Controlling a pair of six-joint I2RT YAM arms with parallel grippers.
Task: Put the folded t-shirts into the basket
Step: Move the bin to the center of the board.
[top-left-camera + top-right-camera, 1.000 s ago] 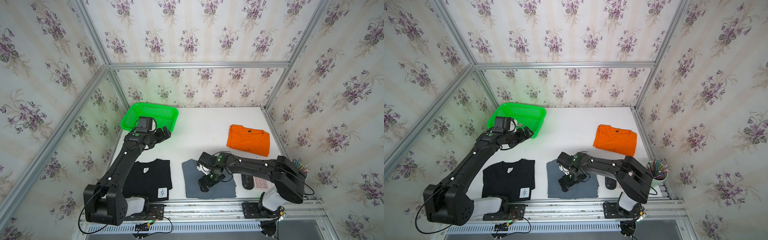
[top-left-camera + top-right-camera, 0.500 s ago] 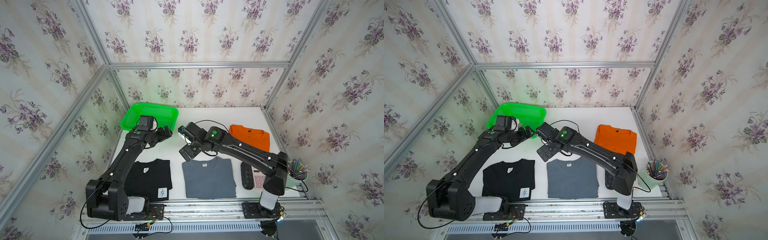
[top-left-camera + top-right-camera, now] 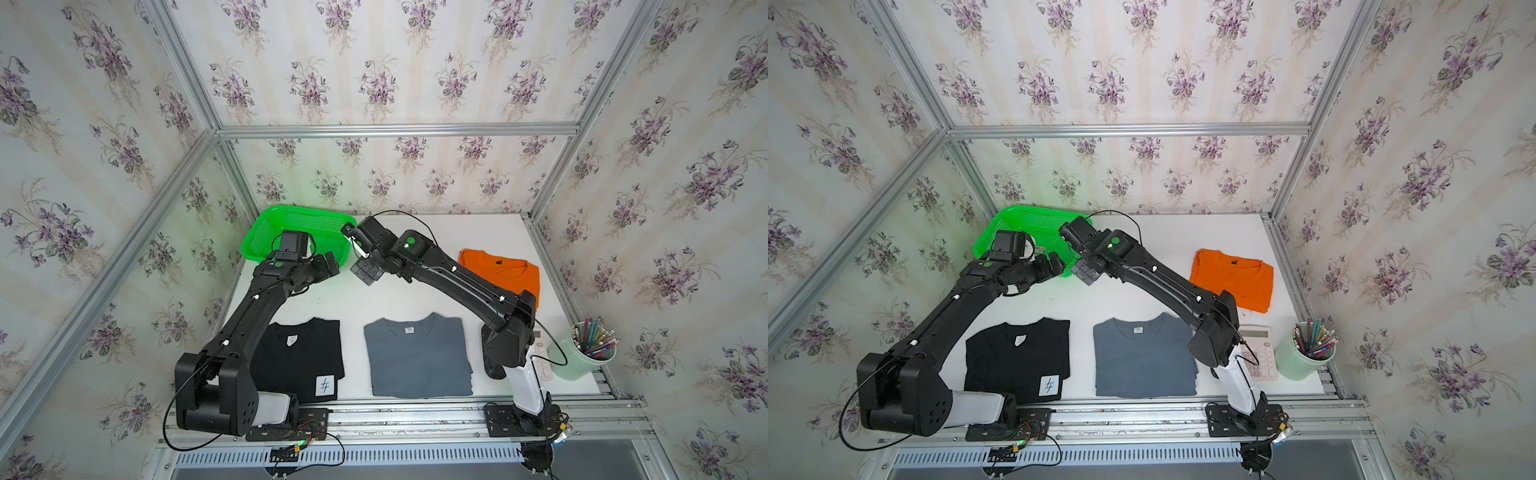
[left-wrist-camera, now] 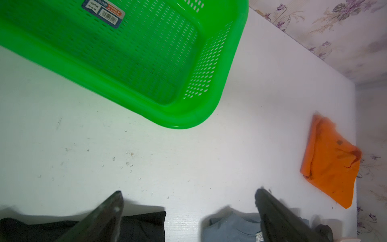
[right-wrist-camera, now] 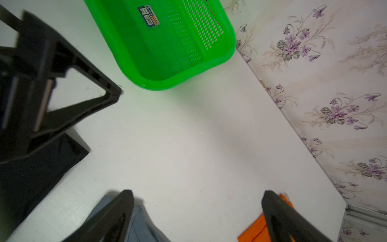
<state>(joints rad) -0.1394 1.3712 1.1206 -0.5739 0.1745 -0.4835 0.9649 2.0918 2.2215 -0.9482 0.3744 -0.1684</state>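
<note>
My left claw (image 4: 188,191) wide open, empty. Right claw (image 5: 197,191) same. Grey shirt (image 3: 417,357), black shirt (image 3: 301,357), orange shirt (image 3: 500,272) flat on table (image 3: 399,299). Green basket (image 3: 254,248) empty. Claws close together, might bump. Pinch one layer, shirt unfolds.

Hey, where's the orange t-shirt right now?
In both top views the orange t-shirt lies flat on the right side of the table, near the right wall, farther back than the grey t-shirt and the pencil cup.

Cream wallpaper (image 3: 374,62) with purple flower sprigs covers three walls, edged by aluminium bars (image 3: 395,129). A white table (image 3: 478,232), evenly lit, holds a mint pencil cup (image 3: 573,361) near right.
</note>
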